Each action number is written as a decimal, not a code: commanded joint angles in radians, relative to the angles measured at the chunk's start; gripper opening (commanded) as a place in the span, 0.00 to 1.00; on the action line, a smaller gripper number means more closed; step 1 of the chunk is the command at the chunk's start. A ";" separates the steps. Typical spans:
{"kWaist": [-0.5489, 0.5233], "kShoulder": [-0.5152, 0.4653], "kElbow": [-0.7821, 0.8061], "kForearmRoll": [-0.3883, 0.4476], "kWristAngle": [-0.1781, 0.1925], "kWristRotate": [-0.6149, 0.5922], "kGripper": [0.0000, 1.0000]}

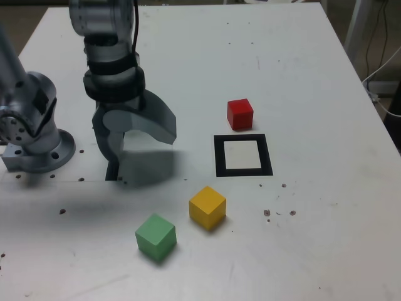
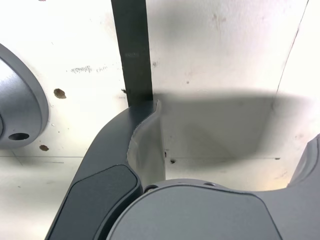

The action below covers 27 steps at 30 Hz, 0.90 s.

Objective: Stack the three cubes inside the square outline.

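Nothing stacked yet: three cubes lie loose on the white table (image 1: 313,251).
Nearest the front edge sit green cube (image 1: 155,236) and yellow cube (image 1: 207,207); beyond, the empty square outline (image 1: 243,155), then red cube (image 1: 240,114); the gripper (image 1: 135,147) hangs wide, empty, awaiting a pick.

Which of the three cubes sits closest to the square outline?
The red cube, almost touching the square outline at its far edge; yellow and green lie farther off.

Small matte red cube (image 1: 240,114) sits just beyond the flat black square outline (image 1: 243,155) mid-desk; matte yellow cube (image 1: 207,207) and matte green cube (image 1: 155,236) lie toward the near edge.
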 commanded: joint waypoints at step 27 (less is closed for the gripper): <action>0.047 0.095 -0.378 0.254 0.158 0.024 0.98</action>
